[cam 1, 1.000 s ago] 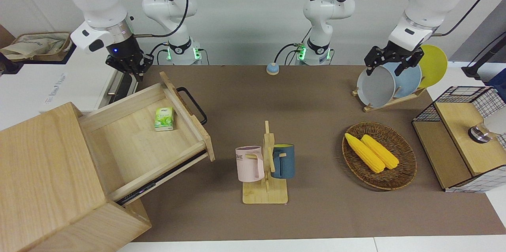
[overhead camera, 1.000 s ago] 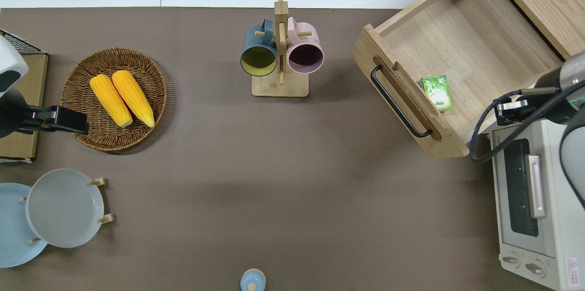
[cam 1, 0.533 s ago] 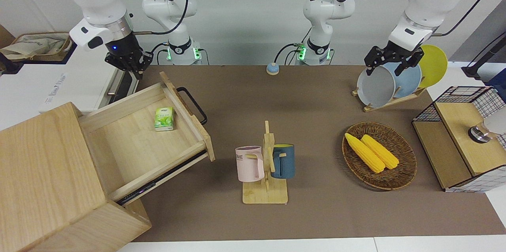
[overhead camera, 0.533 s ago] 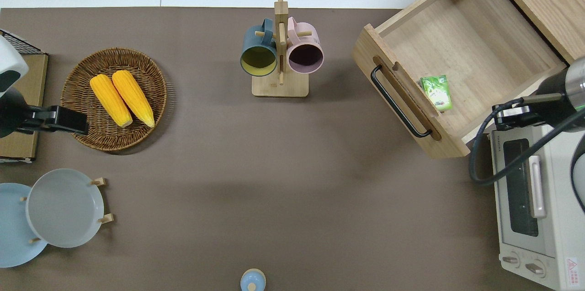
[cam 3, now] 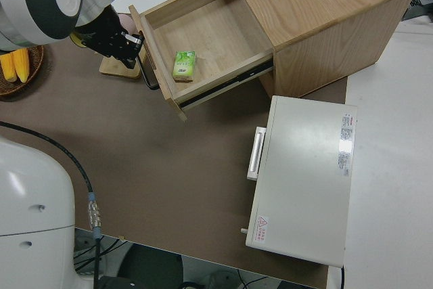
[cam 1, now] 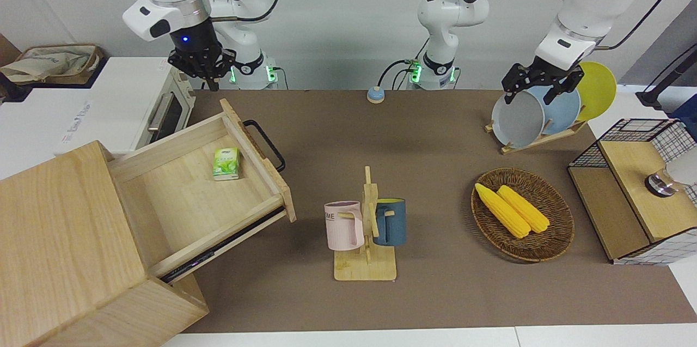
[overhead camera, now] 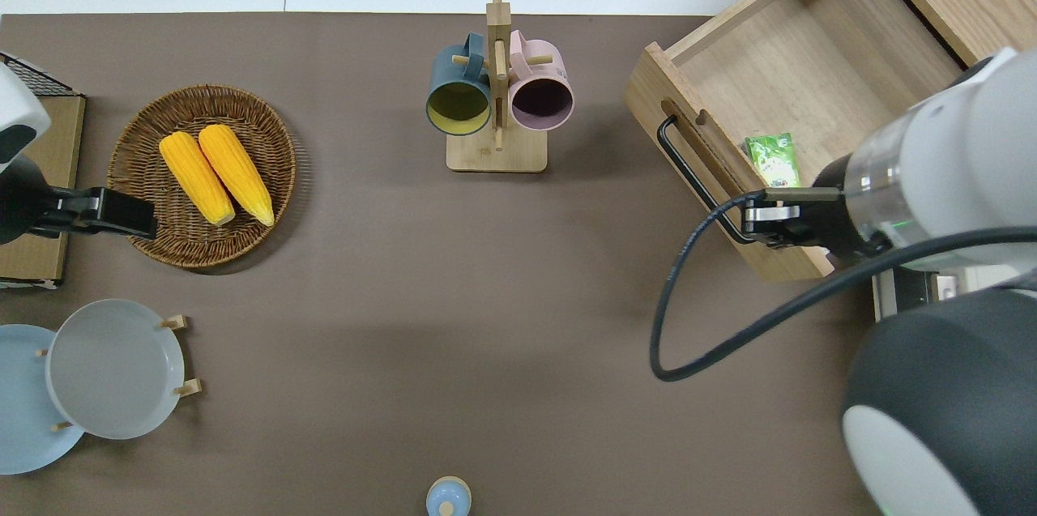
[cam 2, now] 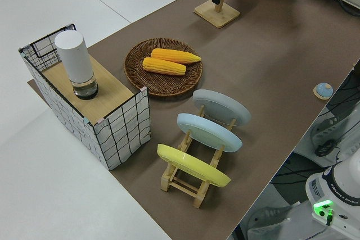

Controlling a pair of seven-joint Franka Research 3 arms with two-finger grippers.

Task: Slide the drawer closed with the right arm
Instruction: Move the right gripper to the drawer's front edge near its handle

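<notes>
Drawer (cam 1: 207, 183) stands pulled well out of the cabinet (cam 1: 71, 249) at the right arm's end of the table, loop handle (overhead camera: 703, 184) facing the open mat, so I read the right gripper (overhead camera: 766, 223) as lining up over that front panel's corner nearer the robots to push it home (nothing held; whether its fingers are parted I cannot tell). Left arm parked. Against a second ago, the gripper has swung from over the toaster oven (cam 3: 304, 177) to the handle end; drawer itself unmoved.

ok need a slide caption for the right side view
Right gripper by the black loop handle of the open light-wood drawer, small green box inside.
</notes>
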